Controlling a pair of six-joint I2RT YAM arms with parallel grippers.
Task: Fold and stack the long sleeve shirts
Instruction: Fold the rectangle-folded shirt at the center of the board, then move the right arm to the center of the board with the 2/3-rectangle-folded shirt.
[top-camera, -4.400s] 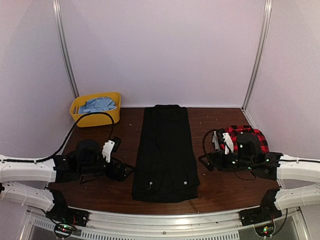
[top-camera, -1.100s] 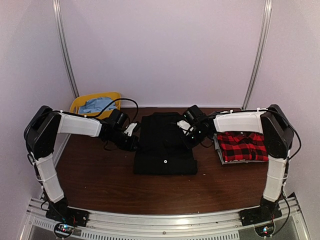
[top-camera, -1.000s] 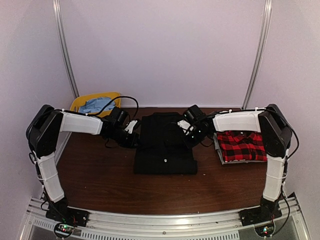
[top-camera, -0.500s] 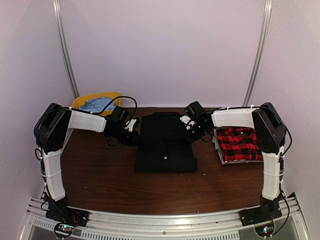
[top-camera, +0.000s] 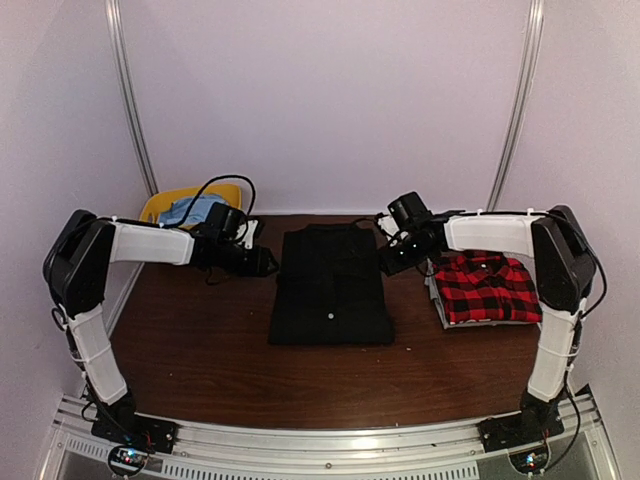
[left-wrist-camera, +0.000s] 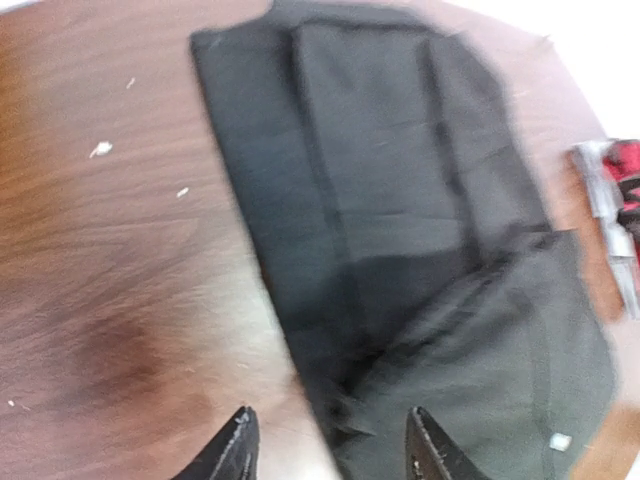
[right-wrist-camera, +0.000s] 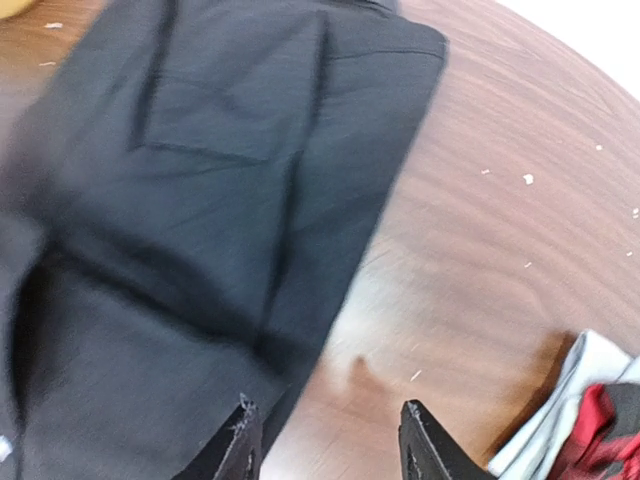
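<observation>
Brown table is viewed from above. Black shirt is laid folded at mid-table. Plaid shirt is folded at the right, well apart from it, with pale cloth at its edge. Yellow bin is set far left, blue cloth inside. Left gripper is held just beside the black shirt's left edge, right gripper at its right edge; both jaws are parted, nothing pinched. White specks are scattered on the wood.
</observation>
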